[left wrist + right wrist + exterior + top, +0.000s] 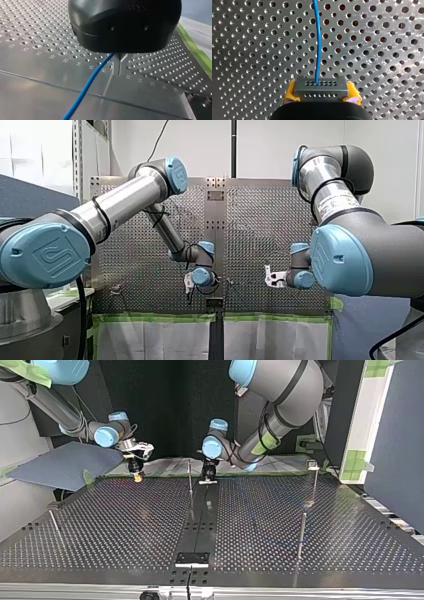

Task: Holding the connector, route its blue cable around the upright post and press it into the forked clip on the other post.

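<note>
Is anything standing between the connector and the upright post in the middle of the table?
Nothing visible stands between the connector in my right gripper and the upright post. My left gripper hangs close beside that post, on its other side.

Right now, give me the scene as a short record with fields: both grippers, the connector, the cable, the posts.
right gripper: shut on the connector, yellow pads either side
connector: grey block with rows of small holes
blue cable: leaves the connector, runs ahead over the table; also comes out from under my left gripper
left gripper: black body, low over the table; grip unclear
upright post: thin, beside my left gripper in the top view
second post: at the top view's right, small head on top
table: perforated metal
</note>
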Controlling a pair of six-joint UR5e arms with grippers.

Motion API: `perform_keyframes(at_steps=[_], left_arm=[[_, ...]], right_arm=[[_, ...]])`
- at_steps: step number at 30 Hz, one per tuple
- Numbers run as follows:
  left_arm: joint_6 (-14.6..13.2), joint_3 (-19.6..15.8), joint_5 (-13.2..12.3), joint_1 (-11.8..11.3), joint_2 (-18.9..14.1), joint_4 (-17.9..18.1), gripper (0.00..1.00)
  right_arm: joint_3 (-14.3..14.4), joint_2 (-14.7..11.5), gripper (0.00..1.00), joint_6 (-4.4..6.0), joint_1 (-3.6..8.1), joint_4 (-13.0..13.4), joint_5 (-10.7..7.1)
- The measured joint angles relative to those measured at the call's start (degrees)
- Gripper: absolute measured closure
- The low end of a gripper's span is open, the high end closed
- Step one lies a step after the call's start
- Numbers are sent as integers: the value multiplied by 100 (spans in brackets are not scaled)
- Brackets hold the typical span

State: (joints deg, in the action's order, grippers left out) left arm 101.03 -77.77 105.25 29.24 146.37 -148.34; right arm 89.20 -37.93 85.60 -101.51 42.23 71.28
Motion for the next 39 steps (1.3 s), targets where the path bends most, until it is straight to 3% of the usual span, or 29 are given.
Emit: perform_keyframes(at_steps=[7, 9, 11, 12, 14, 15, 17, 25, 32, 39], left_arm=[[-21, 8, -6, 1, 0, -26, 100], [-25, 8, -8, 6, 1, -28, 95], [-34, 9, -14, 15, 0, -27, 72], [-44, 9, -25, 19, 0, -26, 72], [-75, 9, -80, 25, 0, -24, 36], [-85, 9, -114, 27, 0, -25, 36], [-104, 9, -187, 29, 0, -28, 0], [-148, 9, -289, 58, -1, -223, 0], [-403, -45, -630, 186, -27, -616, 0], [-448, -270, -963, 300, -158, -835, 0]], right_arm=[[-10, 0, 100, 9, 2, 4, -6], [-9, 0, 100, 4, -2, 6, -9], [-7, 0, 100, 0, -4, 9, -27], [-7, 0, 100, 0, -4, 11, -42], [-8, 0, 100, 4, -8, 16, -81], [-8, 0, 100, 6, -10, 18, -99], [-9, 0, 100, 8, -12, 21, -144], [-9, 0, 100, 5, -14, 28, -224], [-10, 0, 100, -2, -14, 26, -227], [-7, 1, 100, -17, -3, 11, -227]])
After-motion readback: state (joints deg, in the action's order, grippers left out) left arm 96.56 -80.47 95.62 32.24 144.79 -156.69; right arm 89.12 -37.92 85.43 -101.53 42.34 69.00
